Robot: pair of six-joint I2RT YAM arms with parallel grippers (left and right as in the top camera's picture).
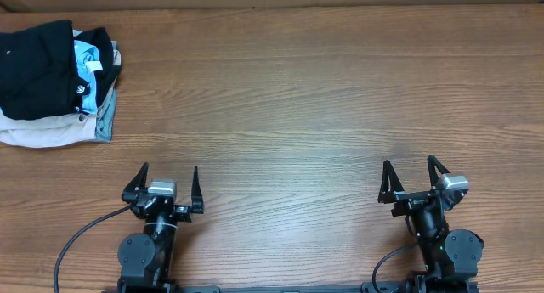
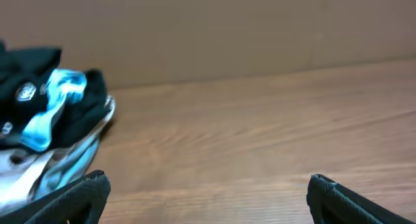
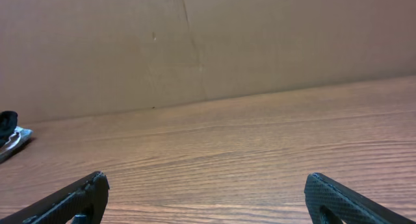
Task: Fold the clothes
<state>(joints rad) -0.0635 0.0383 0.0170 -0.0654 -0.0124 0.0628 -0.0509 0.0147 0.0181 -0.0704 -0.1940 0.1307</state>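
Note:
The black T-shirt (image 1: 38,65) lies bunched on top of a pile of clothes at the table's far left corner; a small round white logo shows on it. It also shows at the left of the left wrist view (image 2: 26,87). My left gripper (image 1: 164,184) is open and empty near the front edge, well to the right of and nearer than the pile. Its fingers frame bare wood in the left wrist view (image 2: 207,185). My right gripper (image 1: 410,177) is open and empty at the front right, over bare wood (image 3: 205,185).
In the pile, a light blue shirt (image 1: 87,62) sits beside the black one, over beige (image 1: 38,133) and grey (image 1: 105,115) garments. A brown cardboard wall (image 3: 195,42) stands along the table's far edge. A bit of the pile shows at the right wrist view's left edge (image 3: 10,130).

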